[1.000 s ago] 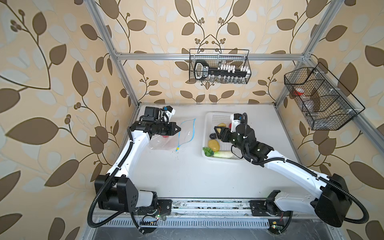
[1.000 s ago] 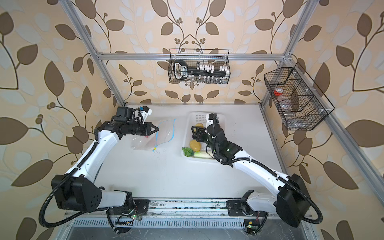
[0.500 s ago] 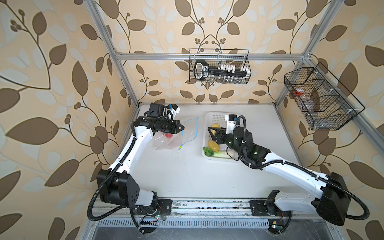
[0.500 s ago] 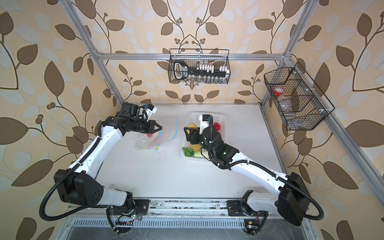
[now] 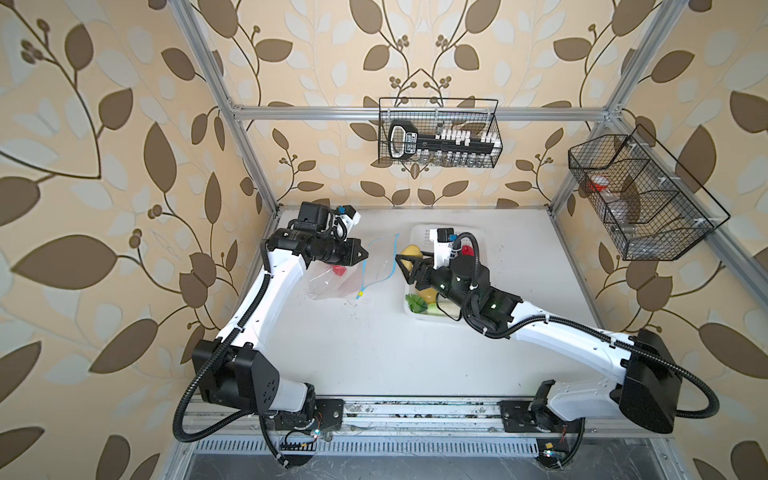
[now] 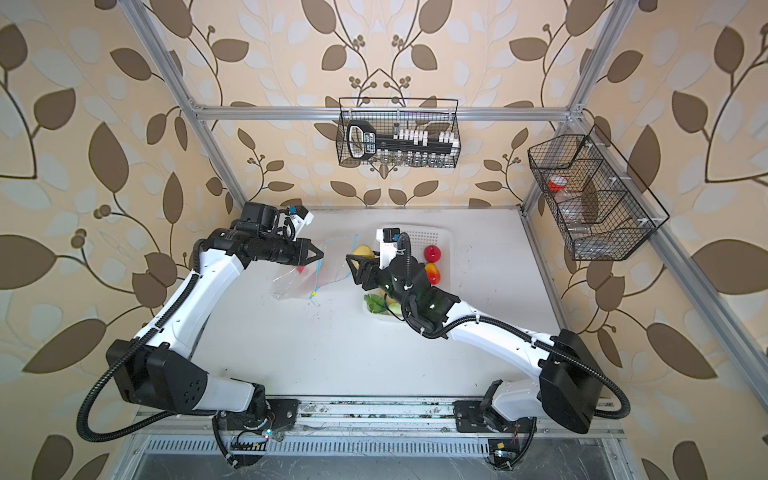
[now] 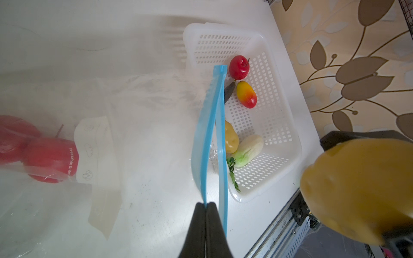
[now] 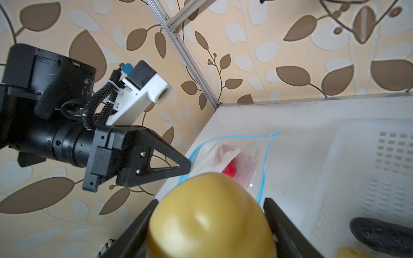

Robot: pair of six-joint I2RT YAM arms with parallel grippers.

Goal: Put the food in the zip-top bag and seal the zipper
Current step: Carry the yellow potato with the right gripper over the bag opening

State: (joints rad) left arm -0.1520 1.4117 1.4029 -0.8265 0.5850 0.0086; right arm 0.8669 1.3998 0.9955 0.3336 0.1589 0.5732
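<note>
The left gripper (image 7: 206,204) is pinched tight on the zipper (image 7: 209,134), holding the zip-top bag (image 5: 328,284) open on the table (red apples (image 7: 44,156) lie inside). The right gripper (image 5: 406,268) clamps a potato (image 8: 210,214) just beside that mouth, above the basket (image 7: 290,156) edge.

"freezable & Reu" on zip-top bag (image 7: 96,143)

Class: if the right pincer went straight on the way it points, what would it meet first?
Its potato would probably reach the open bag, which the left pincer holds up; depth is unclear.
</note>
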